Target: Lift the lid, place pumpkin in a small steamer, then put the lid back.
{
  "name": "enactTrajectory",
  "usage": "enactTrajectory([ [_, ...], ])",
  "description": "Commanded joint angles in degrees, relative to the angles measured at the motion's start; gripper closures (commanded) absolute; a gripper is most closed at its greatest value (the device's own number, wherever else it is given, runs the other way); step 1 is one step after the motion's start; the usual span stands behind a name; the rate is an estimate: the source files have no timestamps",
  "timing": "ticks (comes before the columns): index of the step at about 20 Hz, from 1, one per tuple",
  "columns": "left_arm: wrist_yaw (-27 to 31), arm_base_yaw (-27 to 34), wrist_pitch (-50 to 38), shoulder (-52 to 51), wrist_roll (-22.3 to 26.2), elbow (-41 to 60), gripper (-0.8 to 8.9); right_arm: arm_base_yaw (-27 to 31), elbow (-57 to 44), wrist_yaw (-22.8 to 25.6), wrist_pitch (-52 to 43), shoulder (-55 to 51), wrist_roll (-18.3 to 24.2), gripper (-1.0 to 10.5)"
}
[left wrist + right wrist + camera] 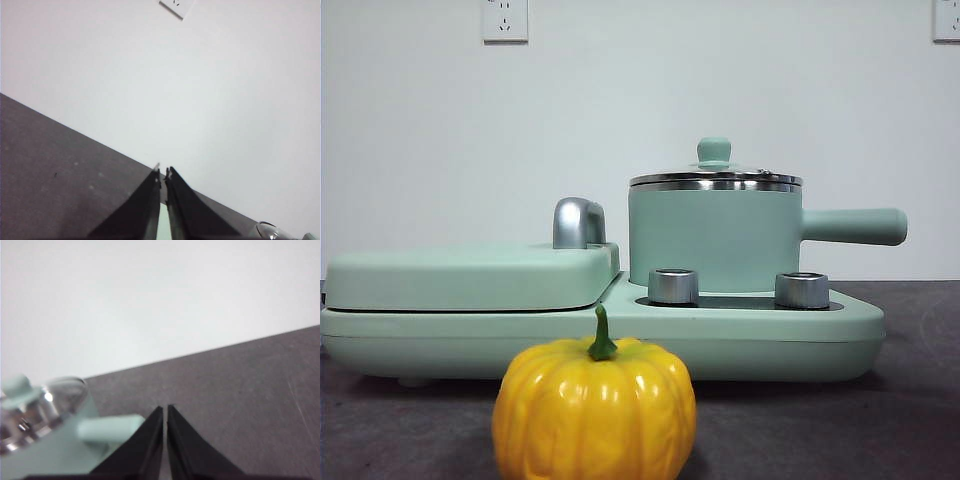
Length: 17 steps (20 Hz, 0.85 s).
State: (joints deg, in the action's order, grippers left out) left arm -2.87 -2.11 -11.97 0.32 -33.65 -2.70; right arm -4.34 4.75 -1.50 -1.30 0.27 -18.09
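The yellow-orange pumpkin (594, 410) with a green stem stands on the dark table at the front, before the cooker. The small mint-green steamer (715, 240) sits on the right part of the cooker base, its long handle (853, 226) pointing right. The glass lid (715, 178) with its mint knob rests shut on it. My left gripper (163, 172) is shut and empty, high over the table; the lid's edge (270, 230) barely shows in its view. My right gripper (165, 408) is shut and empty, above and beside the steamer's handle (107, 427) and the lid (42, 400). Neither gripper shows in the front view.
The wide mint-green griddle cover (470, 275) with a chrome handle (578, 222) fills the cooker's left half. Two steel knobs (673, 285) stand before the steamer on the base (840, 335). A white wall with sockets (505, 18) is behind.
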Motion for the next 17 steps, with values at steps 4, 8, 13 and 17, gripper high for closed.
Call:
enactTrajectory([
  [4,0.13,0.13,9.33,1.62,3.13,-8.76,7.97,0.02,11.67,-0.15,8.52,2.95,-0.85,9.3],
  [8,0.13,0.13,20.37,5.77,6.60,-16.87,7.97,0.02,18.67,-0.22,14.12,7.54,2.12,9.3],
  [13,0.11,0.11,29.42,13.57,12.20,-26.40,7.96,0.02,26.10,-2.49,20.52,15.06,9.31,9.3],
  [17,-0.26,0.11,34.93,21.79,17.75,-33.40,7.97,0.02,29.49,-7.78,23.63,21.33,15.34,9.3],
])
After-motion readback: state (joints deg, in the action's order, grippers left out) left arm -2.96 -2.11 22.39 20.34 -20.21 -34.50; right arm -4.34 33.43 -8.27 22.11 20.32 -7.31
